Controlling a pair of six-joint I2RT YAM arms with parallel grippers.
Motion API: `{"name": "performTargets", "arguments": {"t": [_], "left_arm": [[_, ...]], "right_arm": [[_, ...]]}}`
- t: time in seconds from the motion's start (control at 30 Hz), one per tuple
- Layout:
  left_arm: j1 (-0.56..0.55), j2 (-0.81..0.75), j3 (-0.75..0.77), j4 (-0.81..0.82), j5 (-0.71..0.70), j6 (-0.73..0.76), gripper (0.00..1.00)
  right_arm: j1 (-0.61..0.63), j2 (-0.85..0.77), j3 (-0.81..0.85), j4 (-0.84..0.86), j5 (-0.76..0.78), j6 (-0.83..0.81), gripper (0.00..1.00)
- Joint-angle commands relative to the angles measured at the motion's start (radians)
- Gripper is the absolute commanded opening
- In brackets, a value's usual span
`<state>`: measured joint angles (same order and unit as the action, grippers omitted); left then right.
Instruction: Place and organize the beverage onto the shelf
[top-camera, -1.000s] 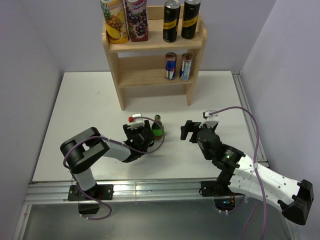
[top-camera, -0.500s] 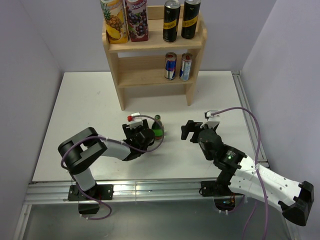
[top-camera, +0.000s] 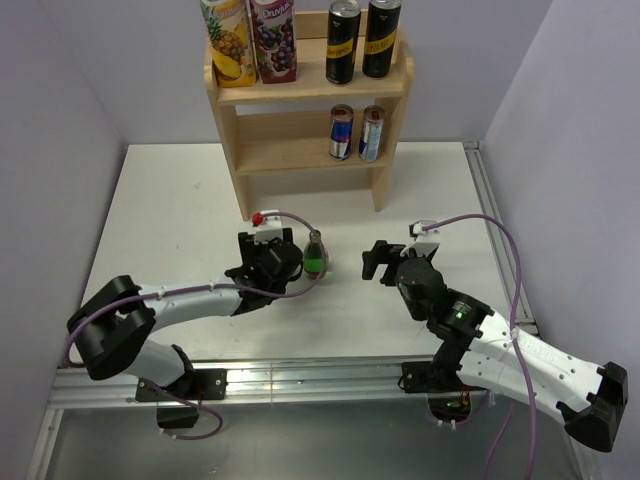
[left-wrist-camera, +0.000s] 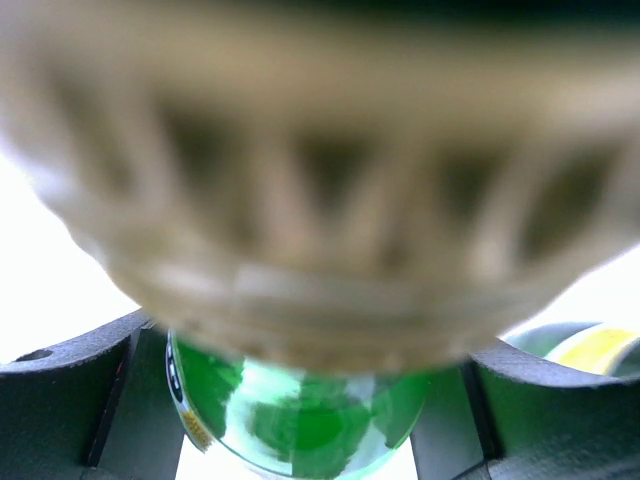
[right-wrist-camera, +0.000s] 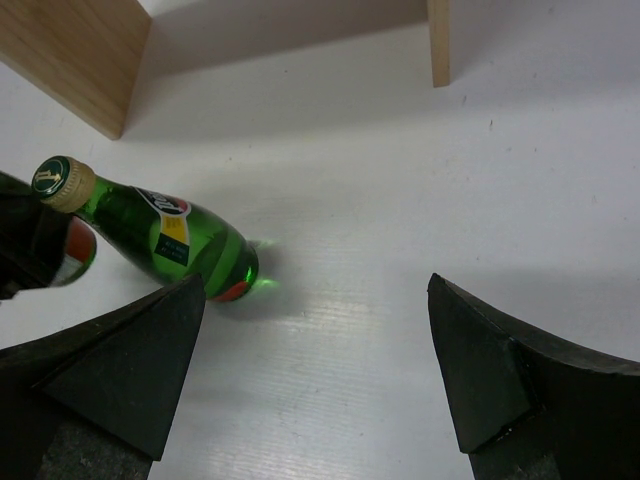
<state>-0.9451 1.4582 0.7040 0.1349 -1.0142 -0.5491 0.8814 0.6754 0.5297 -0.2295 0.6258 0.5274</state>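
Note:
A green glass bottle (top-camera: 316, 259) with a gold cap stands upright on the white table (top-camera: 170, 210), its base down. My left gripper (top-camera: 296, 264) is shut on another green bottle beside it. In the left wrist view the blurred cap fills the top and the green body (left-wrist-camera: 300, 415) sits between my dark fingers (left-wrist-camera: 60, 405). The right wrist view shows the standing bottle (right-wrist-camera: 160, 238) at the left, cap pointing up-left. My right gripper (top-camera: 377, 262) is open and empty, just right of the bottle, apart from it. The wooden shelf (top-camera: 300, 150) stands at the back.
The shelf's top tier holds two juice cartons (top-camera: 250, 40) and two black cans (top-camera: 360, 40); the lower tier holds two slim cans (top-camera: 356, 132) at its right. The shelf's side panels (right-wrist-camera: 70, 50) reach the table beyond the bottle. Walls close in left and right.
My left arm has stretched out, its elbow dropping down-left, and the gripper has shifted slightly away from me. The second bottle stays in its grip, now more raised. The right arm has barely moved.

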Motion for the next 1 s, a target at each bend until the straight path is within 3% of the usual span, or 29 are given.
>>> {"name": "performTargets", "arguments": {"t": [0.0,0.27,0.6,0.97], "left_arm": [[0.022,-0.099,0.112,0.057,-0.020,0.093,0.00],[0.107,-0.130,0.291,0.039,0.127,0.201,0.00],[0.232,-0.032,0.578,-0.011,0.220,0.319,0.00],[0.302,0.051,0.669,0.042,0.241,0.351,0.00]], "right_arm": [[0.007,-0.004,-0.004,0.027,0.008,0.010,0.99],[0.007,-0.019,-0.014,0.022,0.015,0.008,0.99],[0.007,-0.028,-0.037,0.038,0.012,0.022,0.99],[0.007,-0.051,-0.063,0.039,0.009,0.029,0.99]]}}
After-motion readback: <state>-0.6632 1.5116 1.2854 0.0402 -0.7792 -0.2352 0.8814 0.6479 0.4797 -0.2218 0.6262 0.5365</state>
